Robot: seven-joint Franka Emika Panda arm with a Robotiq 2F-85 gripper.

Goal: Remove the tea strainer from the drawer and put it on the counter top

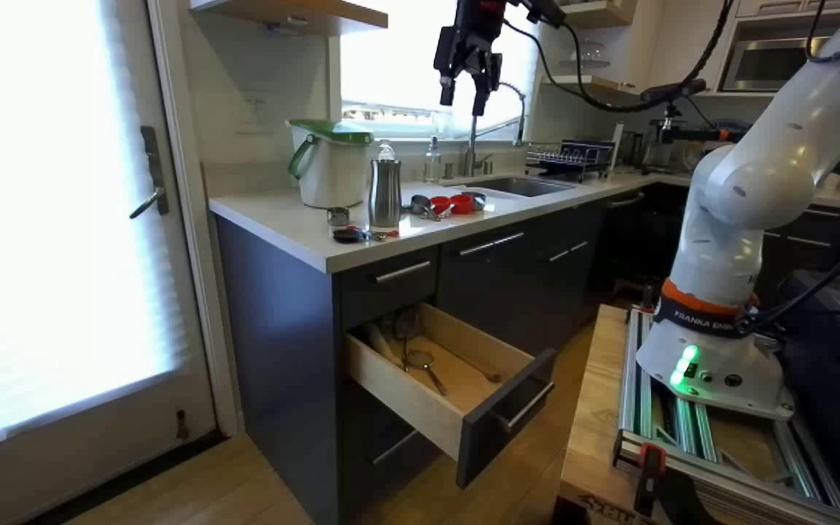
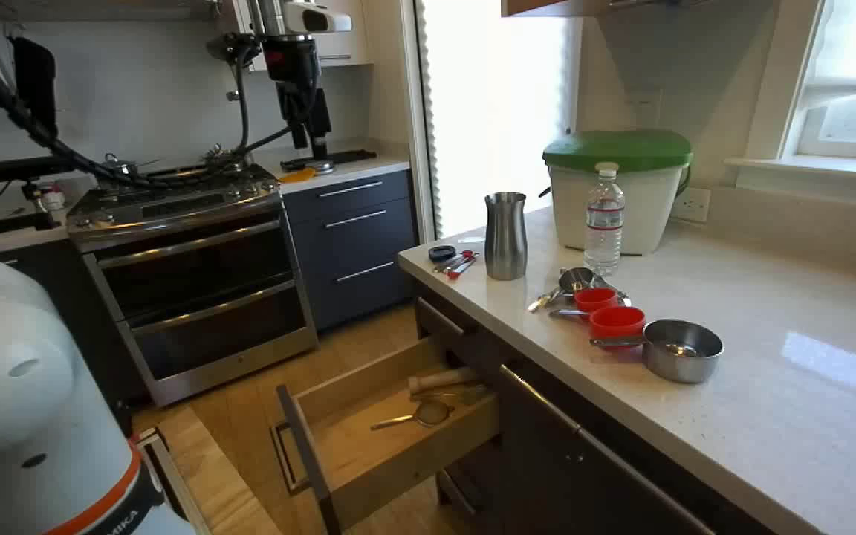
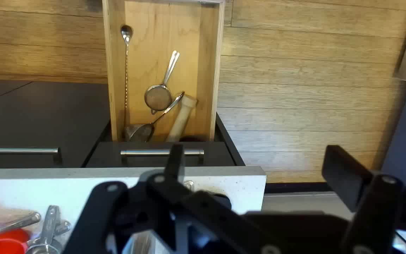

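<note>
The drawer [image 1: 496,430] is pulled open, with pale wood inside; it also shows in an exterior view [image 2: 398,475] and the wrist view [image 3: 218,70]. A small round mesh tea strainer [image 3: 158,97] lies in it, handle toward the drawer front; it shows in both exterior views [image 1: 420,359] [image 2: 432,413]. The white counter top [image 1: 259,211] stands above the drawer; it also shows in an exterior view [image 2: 785,297] and the wrist view [image 3: 79,187]. My gripper [image 1: 464,100] is open and empty, high above the counter; it also shows in an exterior view [image 2: 310,141] and the wrist view [image 3: 254,155].
In the drawer lie a long twisted spoon [image 3: 126,70], a wooden pestle [image 3: 181,121] and another strainer-like tool [image 3: 143,133]. On the counter stand a steel shaker [image 2: 506,238], water bottle [image 2: 604,223], green-lidded bin [image 2: 606,200], measuring cups [image 2: 616,327] and measuring spoons [image 2: 461,264].
</note>
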